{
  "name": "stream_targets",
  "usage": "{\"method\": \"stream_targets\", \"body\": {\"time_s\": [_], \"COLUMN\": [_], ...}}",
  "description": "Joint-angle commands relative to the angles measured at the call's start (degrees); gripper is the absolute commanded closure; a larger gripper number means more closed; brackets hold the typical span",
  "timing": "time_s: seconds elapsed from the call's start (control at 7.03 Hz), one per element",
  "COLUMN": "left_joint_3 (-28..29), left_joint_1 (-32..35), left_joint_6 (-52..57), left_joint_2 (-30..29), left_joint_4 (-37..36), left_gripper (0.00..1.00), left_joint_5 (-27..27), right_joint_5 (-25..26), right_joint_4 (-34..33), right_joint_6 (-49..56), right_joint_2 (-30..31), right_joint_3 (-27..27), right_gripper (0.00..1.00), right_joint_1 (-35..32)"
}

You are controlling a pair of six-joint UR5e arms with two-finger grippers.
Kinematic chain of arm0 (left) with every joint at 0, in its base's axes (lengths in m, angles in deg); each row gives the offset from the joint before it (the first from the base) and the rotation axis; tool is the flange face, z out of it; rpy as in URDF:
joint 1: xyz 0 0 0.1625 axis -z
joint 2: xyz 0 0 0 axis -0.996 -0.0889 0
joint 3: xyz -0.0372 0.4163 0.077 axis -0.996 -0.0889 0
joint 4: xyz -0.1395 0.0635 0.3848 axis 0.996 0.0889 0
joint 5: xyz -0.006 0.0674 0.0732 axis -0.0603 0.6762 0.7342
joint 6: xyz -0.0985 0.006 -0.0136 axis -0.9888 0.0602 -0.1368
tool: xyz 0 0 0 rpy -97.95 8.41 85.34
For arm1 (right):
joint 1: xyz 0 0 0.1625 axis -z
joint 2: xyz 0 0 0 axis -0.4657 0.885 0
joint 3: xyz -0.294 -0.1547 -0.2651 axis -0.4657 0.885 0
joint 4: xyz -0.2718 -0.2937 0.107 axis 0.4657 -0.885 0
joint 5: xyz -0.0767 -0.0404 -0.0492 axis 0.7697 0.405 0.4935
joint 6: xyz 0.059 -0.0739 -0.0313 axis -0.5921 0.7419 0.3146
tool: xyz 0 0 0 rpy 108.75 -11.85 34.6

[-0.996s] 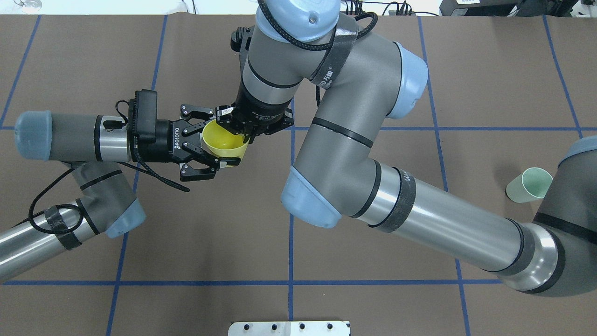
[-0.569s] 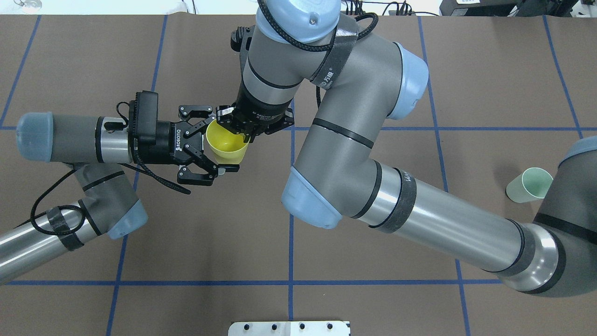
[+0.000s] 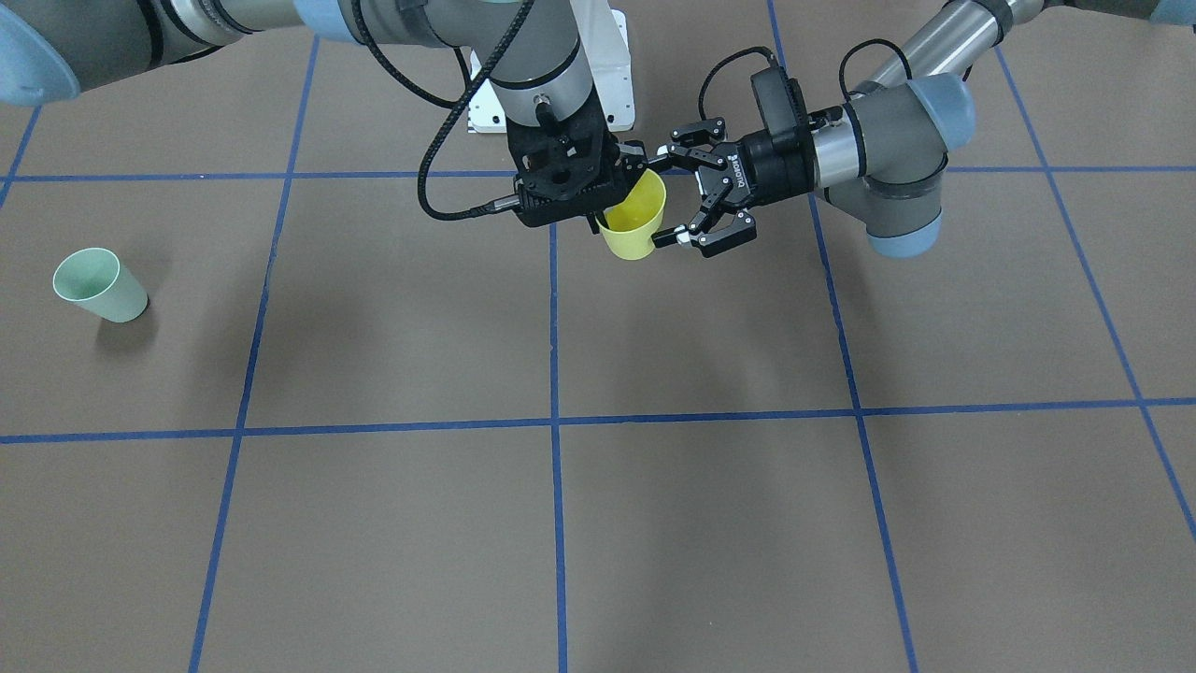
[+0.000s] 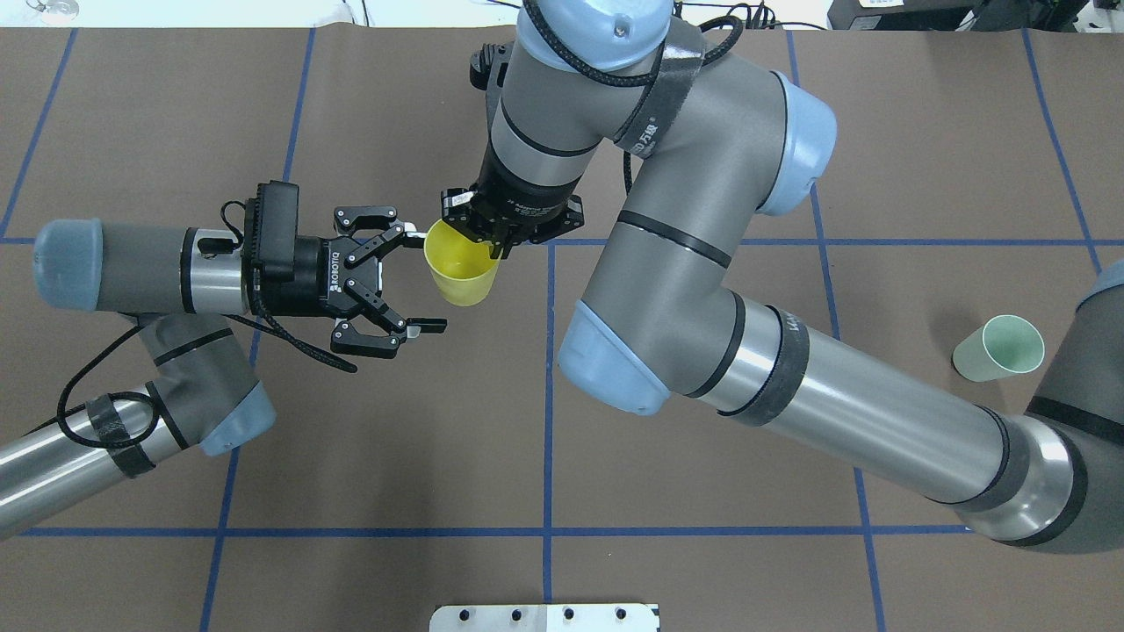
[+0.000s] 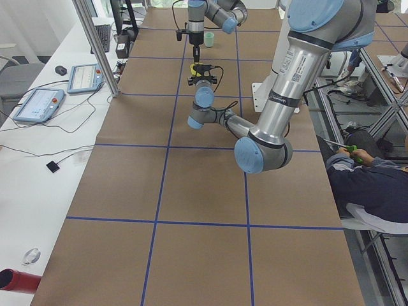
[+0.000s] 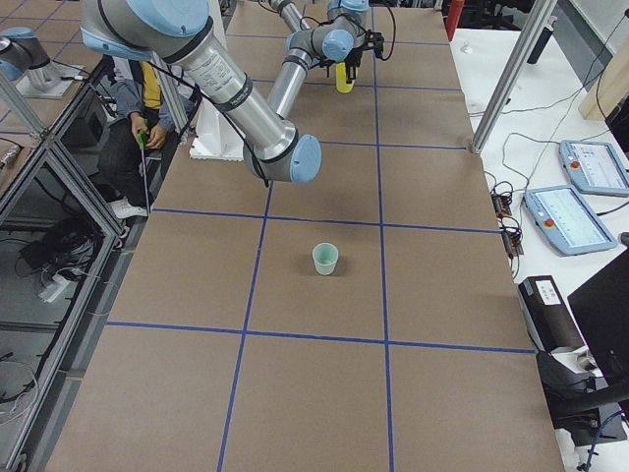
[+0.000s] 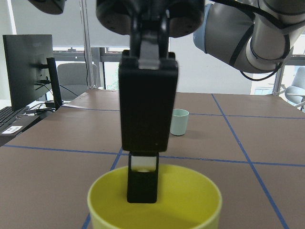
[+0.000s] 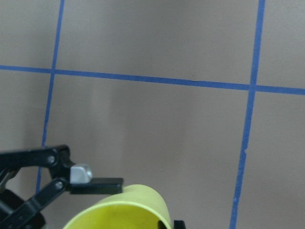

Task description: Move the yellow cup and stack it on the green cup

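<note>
The yellow cup point(image 4: 461, 274) hangs upright above the table, and my right gripper point(image 4: 497, 249) is shut on its rim from above, one finger inside the cup and one outside. The left wrist view shows that pinch on the far wall of the yellow cup point(image 7: 157, 202). My left gripper point(image 4: 423, 279) lies level on the cup's left, open wide, its fingertips point(image 4: 432, 326) apart from the cup. The green cup point(image 4: 997, 348) stands upright on the table far to the right.
Brown table cover point(image 4: 544, 439) with a blue tape grid. A white base plate point(image 4: 544, 617) sits at the near edge. My right arm's long forearm point(image 4: 834, 412) stretches over the table between the two cups. A seated person point(image 5: 370, 185) is beside the table.
My right gripper has carried the yellow cup to the right, out from between the left gripper's fingers. The left gripper stays open and has shifted little.
</note>
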Motion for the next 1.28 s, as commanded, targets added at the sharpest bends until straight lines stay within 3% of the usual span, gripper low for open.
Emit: {"method": "stream_targets", "body": {"time_s": [0.0, 0.43, 1.14], "left_joint_3": [-0.3, -0.3, -0.2], "left_joint_1": [0.3, 1.1, 3.4], "left_joint_6": [-0.1, -4.0, -4.3], "left_joint_2": [0.1, 0.1, 3.2], "left_joint_4": [0.0, -0.4, -0.5], "left_gripper": [0.0, 0.0, 0.0], "left_joint_5": [0.1, 2.8, 4.3], "right_joint_5": [0.0, 5.1, 5.3], "right_joint_4": [-5.5, -10.6, -10.7], "right_joint_6": [0.0, 0.0, 0.0], "right_joint_2": [2.7, 5.6, 11.7], "right_joint_3": [-5.0, -8.9, -15.9], "right_gripper": [1.0, 1.0, 1.0], "right_joint_1": [-3.7, -6.9, -11.0]}}
